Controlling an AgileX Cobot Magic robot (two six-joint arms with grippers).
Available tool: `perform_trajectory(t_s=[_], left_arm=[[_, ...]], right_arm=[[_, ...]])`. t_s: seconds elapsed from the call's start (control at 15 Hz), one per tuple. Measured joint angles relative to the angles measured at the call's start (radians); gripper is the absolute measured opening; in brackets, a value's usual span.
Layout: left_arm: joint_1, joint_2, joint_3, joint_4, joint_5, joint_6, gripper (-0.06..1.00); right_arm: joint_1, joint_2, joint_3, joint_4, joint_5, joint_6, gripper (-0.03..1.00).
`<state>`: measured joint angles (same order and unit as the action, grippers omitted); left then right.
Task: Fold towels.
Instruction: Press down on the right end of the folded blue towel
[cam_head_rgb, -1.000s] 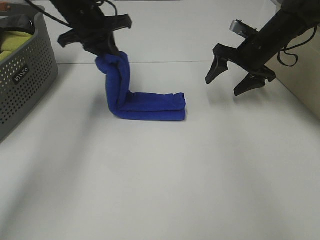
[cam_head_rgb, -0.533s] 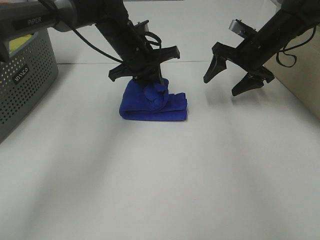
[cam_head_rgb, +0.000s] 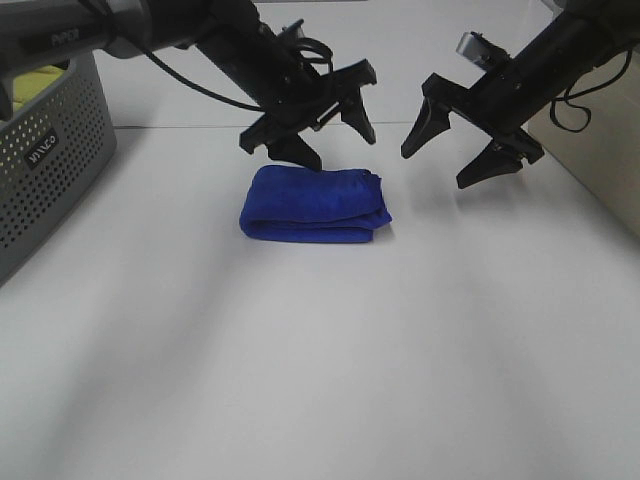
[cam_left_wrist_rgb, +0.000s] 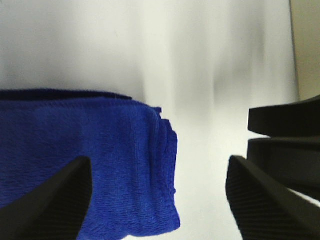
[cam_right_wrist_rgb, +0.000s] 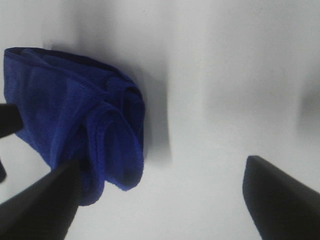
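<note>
The royal-blue towel (cam_head_rgb: 314, 204) lies folded into a small thick bundle on the white table (cam_head_rgb: 330, 350). My left gripper (cam_head_rgb: 332, 135) is open and empty, just above the towel's back edge and right end. In the left wrist view the towel (cam_left_wrist_rgb: 90, 160) shows between the open fingers (cam_left_wrist_rgb: 55, 200). My right gripper (cam_head_rgb: 448, 152) is open and empty, held above the table to the right of the towel. The right wrist view shows the towel's layered end (cam_right_wrist_rgb: 85, 130) between its fingertips (cam_right_wrist_rgb: 280, 195). No white tag shows.
A grey perforated basket (cam_head_rgb: 45, 160) stands at the left edge with a yellow-green cloth (cam_head_rgb: 40, 80) inside. A beige surface (cam_head_rgb: 610, 170) borders the table at the right.
My left gripper carried the raised end of the towel down and to the right onto the rest, then let go and opened. The towel now lies flat and folded. The right gripper barely moved.
</note>
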<state>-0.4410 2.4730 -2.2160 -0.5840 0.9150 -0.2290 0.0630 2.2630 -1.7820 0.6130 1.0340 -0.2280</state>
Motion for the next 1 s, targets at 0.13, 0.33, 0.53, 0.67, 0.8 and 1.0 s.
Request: perform_trajectory(t_s=[0.13,0.33,0.53,0.67,0.8,1.0], left_arm=[[0.057,-0.061,-0.002,0.0,-0.003,0.058,0.71],[0.184,-0.159,-0.01,0.014,-0.024,0.115,0.71],[0.22,-0.167,-0.01,0.03,-0.005,0.117,0.71],[0.221,-0.167,-0.01,0.042,0.015,0.117,0.71],[0.221,-0.167,-0.01,0.045,0.035,0.117,0.71],[0.221,-0.167,-0.01,0.045,0.055,0.117,0.71]], right_arm=[[0.0,-0.027,0.0,0.061,0.026,-0.005,0.82],[0.064,-0.033,0.0,0.307,0.137,-0.125,0.82],[0.166,-0.027,0.0,0.432,0.154,-0.218,0.82],[0.199,0.012,0.0,0.52,0.125,-0.269,0.82],[0.199,0.066,-0.001,0.591,0.114,-0.311,0.82],[0.197,0.159,-0.001,0.644,0.1,-0.349,0.82]])
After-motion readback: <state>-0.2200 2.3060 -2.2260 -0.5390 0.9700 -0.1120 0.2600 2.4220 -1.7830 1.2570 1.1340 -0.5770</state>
